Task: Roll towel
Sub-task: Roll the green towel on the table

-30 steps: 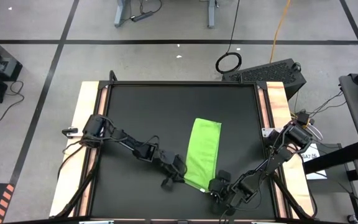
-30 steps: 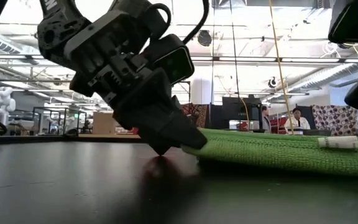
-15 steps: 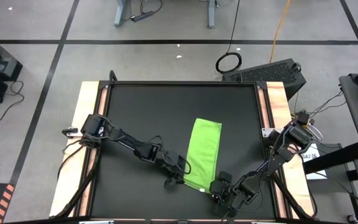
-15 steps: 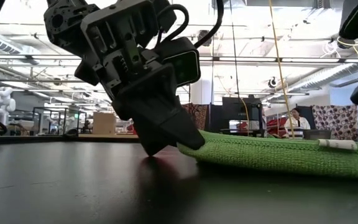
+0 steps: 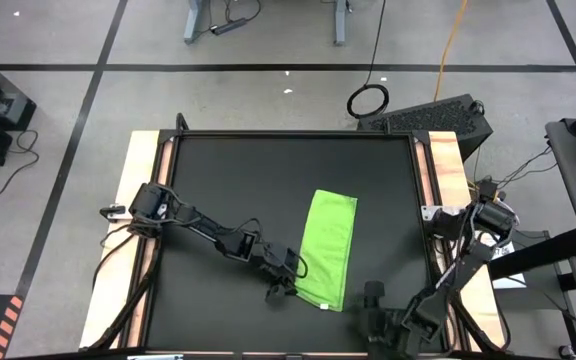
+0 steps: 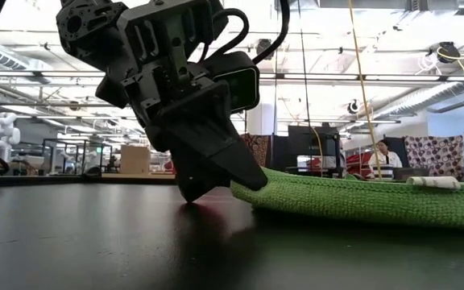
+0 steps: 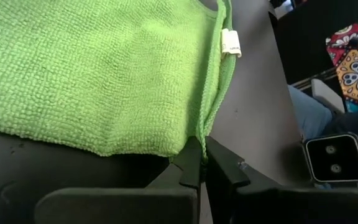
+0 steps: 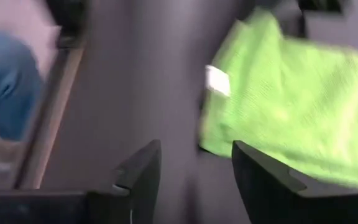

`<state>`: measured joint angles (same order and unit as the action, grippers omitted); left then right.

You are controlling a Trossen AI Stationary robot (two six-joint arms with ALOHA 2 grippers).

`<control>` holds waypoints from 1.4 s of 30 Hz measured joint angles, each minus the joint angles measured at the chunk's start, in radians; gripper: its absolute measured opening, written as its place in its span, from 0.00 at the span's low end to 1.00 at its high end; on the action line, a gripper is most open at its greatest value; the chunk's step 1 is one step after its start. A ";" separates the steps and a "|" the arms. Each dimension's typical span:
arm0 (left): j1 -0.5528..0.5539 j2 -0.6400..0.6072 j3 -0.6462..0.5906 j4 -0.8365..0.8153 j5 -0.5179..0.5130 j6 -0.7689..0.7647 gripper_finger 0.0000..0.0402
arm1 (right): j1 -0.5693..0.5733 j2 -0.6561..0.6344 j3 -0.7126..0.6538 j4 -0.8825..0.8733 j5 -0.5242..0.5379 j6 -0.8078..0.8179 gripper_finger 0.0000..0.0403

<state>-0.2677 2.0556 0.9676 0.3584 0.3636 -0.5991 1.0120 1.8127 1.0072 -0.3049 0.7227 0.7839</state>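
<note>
One lime-green towel (image 5: pixel 328 247) is your landmark: it lies flat as a long folded strip on the black table (image 5: pixel 238 180), running from about the middle of the mat toward the front edge, a little toward the right arm's side.

You have the left gripper (image 5: pixel 286 283) down at the towel's near end, at the corner on the left arm's side. In the left wrist view its two dark fingers (image 7: pixel 191 167) are pressed together with the towel's hemmed edge (image 7: pixel 205 127) pinched between them, so the claw is clamped on that corner. From the low view the gripper (image 6: pixel 216 181) stands tilted with its tips at the table surface, and the towel (image 6: pixel 353 201) is lifted slightly where it meets them.

Your right gripper (image 5: pixel 370 315) sits apart from the towel, off its near end toward the table's front edge on the right arm's side. In the right wrist view its fingers (image 8: pixel 143 168) are spread well apart with nothing between them, and the towel (image 8: pixel 291 106) lies ahead of them.

Look at the small white tag (image 7: pixel 230 42) sewn on the towel's hem near that end; it also shows in the right wrist view (image 8: pixel 217 81) and the low view (image 6: pixel 433 182). You cannot read any writing on it in these views.
</note>
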 joint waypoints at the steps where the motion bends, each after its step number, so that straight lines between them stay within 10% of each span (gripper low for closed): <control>1: 0.002 0.000 0.000 0.000 -0.001 -0.009 0.03 | 0.008 0.013 0.000 0.026 0.003 -0.081 0.46; 18: 0.010 -0.002 0.002 -0.004 -0.024 -0.149 0.03 | -0.019 0.193 0.142 -0.060 0.084 -0.677 0.37; 42: 0.015 -0.002 0.002 0.004 0.016 -0.162 0.03 | -0.165 0.209 0.140 -0.192 -0.002 -0.635 0.34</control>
<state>-0.2531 2.0535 0.9699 0.3621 0.3798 -0.7606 0.8474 2.0212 1.1473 -0.4974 0.7205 0.1490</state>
